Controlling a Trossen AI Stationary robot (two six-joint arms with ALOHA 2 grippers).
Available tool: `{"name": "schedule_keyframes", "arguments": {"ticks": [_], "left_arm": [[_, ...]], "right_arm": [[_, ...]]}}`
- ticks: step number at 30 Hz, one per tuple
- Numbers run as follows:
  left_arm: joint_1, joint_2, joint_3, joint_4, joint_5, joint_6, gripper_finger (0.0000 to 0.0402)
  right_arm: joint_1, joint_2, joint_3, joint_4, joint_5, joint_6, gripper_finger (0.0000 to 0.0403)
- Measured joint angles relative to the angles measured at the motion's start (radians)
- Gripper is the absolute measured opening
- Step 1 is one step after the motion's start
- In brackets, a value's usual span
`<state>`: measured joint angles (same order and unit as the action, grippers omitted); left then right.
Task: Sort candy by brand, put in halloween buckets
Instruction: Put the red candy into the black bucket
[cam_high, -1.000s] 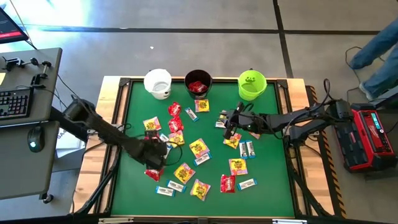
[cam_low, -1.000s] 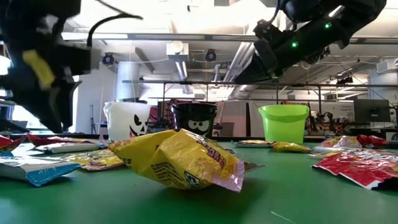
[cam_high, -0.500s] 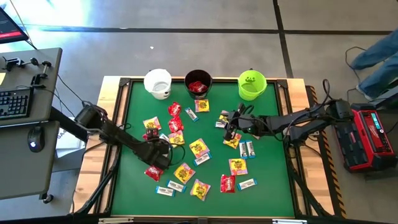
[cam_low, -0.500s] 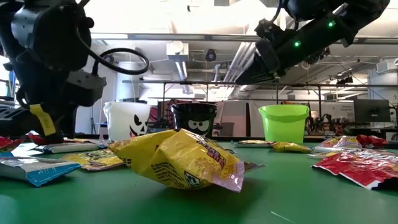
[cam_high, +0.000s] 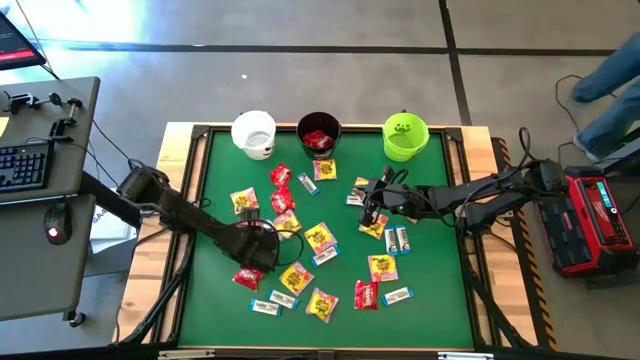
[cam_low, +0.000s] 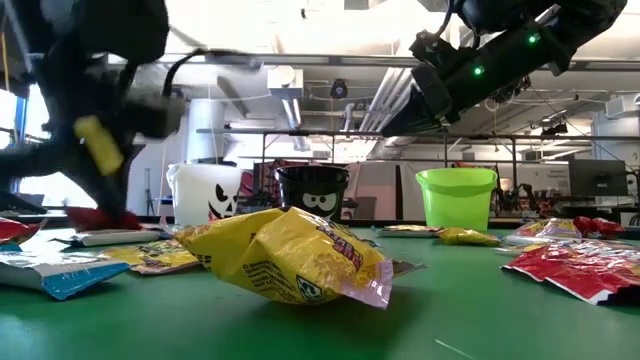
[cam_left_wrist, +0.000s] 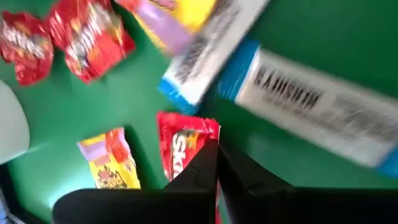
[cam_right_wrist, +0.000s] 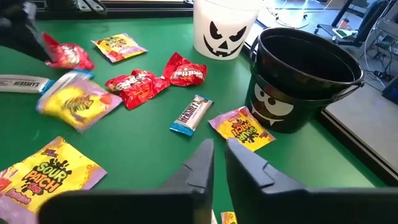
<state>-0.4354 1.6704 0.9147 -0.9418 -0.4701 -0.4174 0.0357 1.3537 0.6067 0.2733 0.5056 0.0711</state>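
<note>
Many candy packets lie loose on the green table: red ones, yellow-and-pink ones, white-and-blue bars. Along the far edge stand three buckets: white, black with red candy inside, lime green. My left gripper is down at a red packet at the table's left middle, shut on it. My right gripper hangs shut and holding nothing above the right middle, over a yellow packet, well clear of the table in the low view. My left gripper pinches the red packet at one edge between its two fingers. The fingers slant steeply down from the table's left side. The packet is tilted up from the table; the fingers cover the exact spot.
A wooden rim runs round the table. A desk with a keyboard stands at the left, a red case at the right. A person's legs show at the far right. A crumpled yellow packet lies close to the low camera.
My left gripper has shut on the red packet, which has tilted up. My right arm has kept still.
</note>
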Motion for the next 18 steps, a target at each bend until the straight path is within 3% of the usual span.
{"name": "schedule_keyframes", "arguments": {"ticks": [7,11,15,18], "left_arm": [[0.080,-0.100,0.111,-0.027,-0.016,0.002,0.0000],[0.156,-0.149,0.174,-0.029,-0.094,0.046,0.0000],[0.272,-0.154,0.238,0.021,-0.178,0.179,0.0000],[0.378,-0.154,0.258,0.183,-0.192,0.337,0.0000]], "right_arm": [[0.000,0.000,0.000,0.000,0.000,-0.001,0.0001],[0.000,0.000,0.000,0.000,0.000,-0.004,0.0000],[0.000,0.000,0.000,0.001,0.000,-0.011,0.0000],[-0.003,0.000,0.000,0.009,0.000,-0.019,0.0000]]}}
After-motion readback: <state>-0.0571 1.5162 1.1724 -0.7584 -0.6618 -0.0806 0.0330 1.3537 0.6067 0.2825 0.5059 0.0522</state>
